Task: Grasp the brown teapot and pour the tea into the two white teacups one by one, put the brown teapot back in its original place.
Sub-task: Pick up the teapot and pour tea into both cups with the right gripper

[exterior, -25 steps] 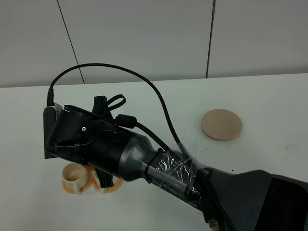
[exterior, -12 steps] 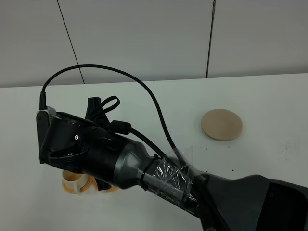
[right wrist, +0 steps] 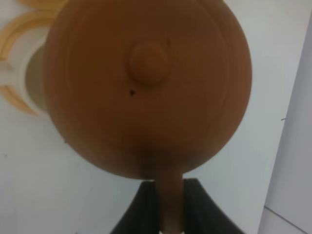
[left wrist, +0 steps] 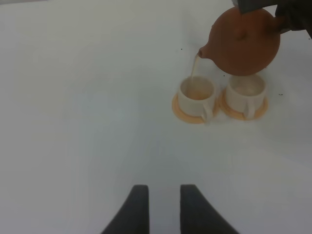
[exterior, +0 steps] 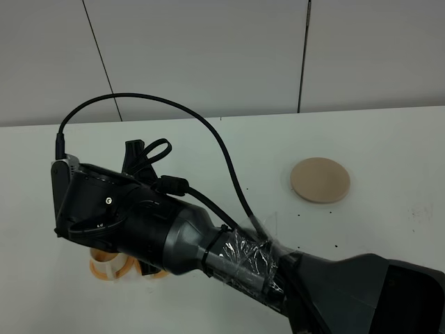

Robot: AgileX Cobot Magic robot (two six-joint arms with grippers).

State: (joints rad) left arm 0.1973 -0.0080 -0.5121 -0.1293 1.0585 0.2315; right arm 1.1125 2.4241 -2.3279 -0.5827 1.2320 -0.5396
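- Beige coaster point(exterior: 320, 180): seen at approx. 2 o'clock from two white teacups point(left wrist: 196, 95) in ext. view, well apart.
- Brown teapot point(left wrist: 243, 41): tilted over the teacups, tea streamed into one; judged brittle clay, heavier w/ liquid, best taken by handle.
- Right gripper point(right wrist: 171, 200): clamped on teapot handle.
- Left gripper point(left wrist: 160, 207): fingers parted, nothing held.

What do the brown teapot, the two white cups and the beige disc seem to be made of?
Brown teapot: probably unglazed clay, matte reddish-brown without shine. Two white teacups: likely glazed ceramic, smooth off-white walls. Beige disc: perhaps wood or cork, flat and dull; too distant to be sure.
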